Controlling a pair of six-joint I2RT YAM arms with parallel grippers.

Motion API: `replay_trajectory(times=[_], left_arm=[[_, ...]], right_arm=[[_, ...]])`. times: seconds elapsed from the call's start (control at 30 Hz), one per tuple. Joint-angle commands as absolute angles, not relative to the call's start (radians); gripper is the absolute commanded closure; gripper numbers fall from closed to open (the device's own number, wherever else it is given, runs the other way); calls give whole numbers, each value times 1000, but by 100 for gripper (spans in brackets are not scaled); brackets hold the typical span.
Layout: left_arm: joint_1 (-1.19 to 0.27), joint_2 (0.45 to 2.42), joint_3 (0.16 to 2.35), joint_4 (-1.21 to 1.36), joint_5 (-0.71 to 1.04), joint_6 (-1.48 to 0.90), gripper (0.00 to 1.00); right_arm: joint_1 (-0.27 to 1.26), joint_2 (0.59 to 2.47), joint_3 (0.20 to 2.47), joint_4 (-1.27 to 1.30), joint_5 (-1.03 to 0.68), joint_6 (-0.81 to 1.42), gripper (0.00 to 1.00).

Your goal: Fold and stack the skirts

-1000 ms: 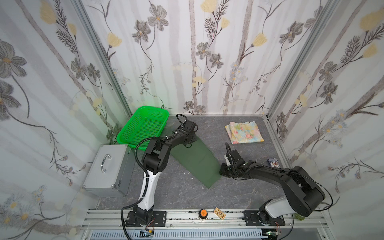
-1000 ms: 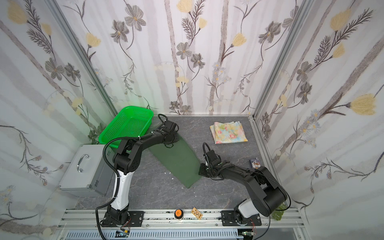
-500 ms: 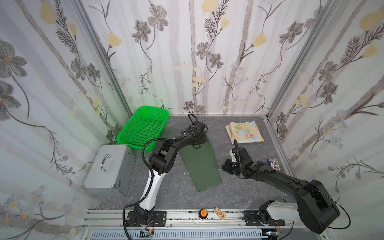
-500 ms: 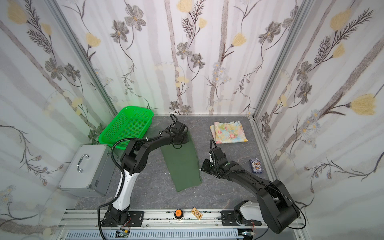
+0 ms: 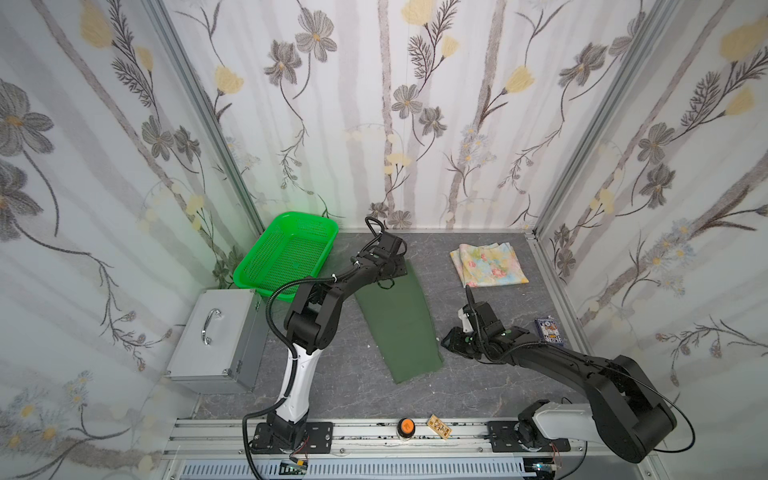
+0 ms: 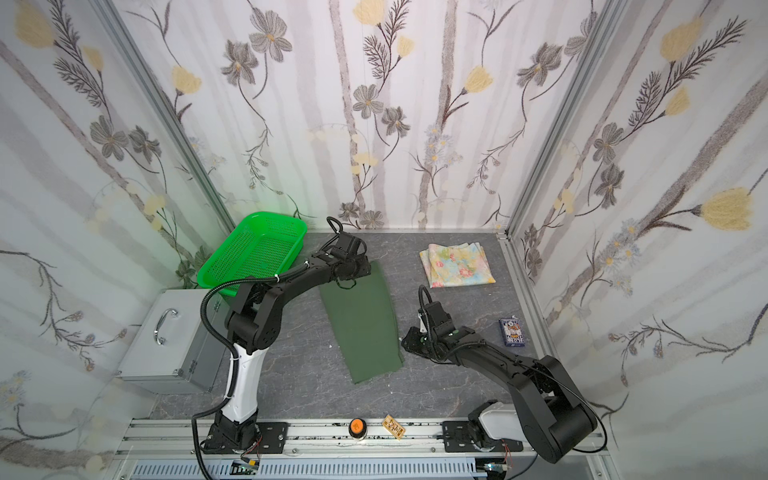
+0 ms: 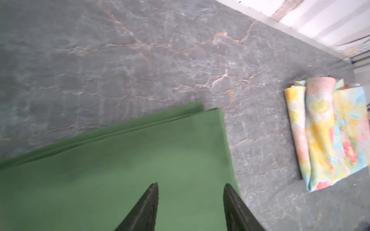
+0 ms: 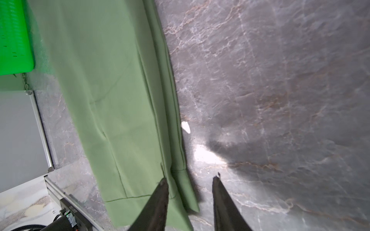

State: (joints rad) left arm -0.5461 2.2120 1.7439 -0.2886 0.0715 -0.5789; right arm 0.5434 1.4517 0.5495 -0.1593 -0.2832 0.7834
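Left gripper (image 5: 395,272) sat over the far, wider end of the plain dark olive green cloth skirt (image 5: 397,328) in both top views. Its arm reached low and forward, elbow bent beside the bright green plastic mesh basket (image 5: 286,253). The right gripper (image 5: 446,340) lay low just beside that skirt's long right edge, towards its narrower near end, with its forearm stretched in over the grey marbled table (image 5: 478,386). The olive skirt lay flat as a long folded strip mid-table, and the pastel yellow-blue flowered cloth skirt (image 5: 488,264) lay folded well apart from it, near the back right corner. In the left wrist view, the left gripper (image 7: 190,185) had its jaws spread with nothing between them, above the olive cloth near a corner where layered edges showed. In the right wrist view, the right gripper (image 8: 189,178) was likewise spread, one of its fingers (image 8: 158,200) over the hem and the other over bare table, pinching nothing. The olive cloth looked thin, soft and light, so it would likely sag and shed layers if lifted by one point. The two corners of one short end, with every layer pinched, seemed the best hold for folding it end over end.
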Motion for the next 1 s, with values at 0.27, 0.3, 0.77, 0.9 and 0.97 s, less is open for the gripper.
replay_trajectory(times=[0.27, 0.3, 0.77, 0.9, 0.97], left_arm=[[-555, 2375, 1923, -279, 135, -583, 34], [-554, 2387, 1937, -279, 139, -583, 34], [-552, 2484, 2065, -279, 155, -574, 50], [-551, 2492, 2071, -279, 141, -577, 67], [-549, 2493, 2071, -279, 143, -575, 76]], right_arm=[[617, 1421, 526, -157, -295, 789, 59], [627, 1424, 525, -162, -291, 788, 59], [678, 1452, 528, -168, -268, 808, 69], [685, 1469, 528, -161, -274, 815, 74], [687, 1481, 528, -151, -284, 818, 76]])
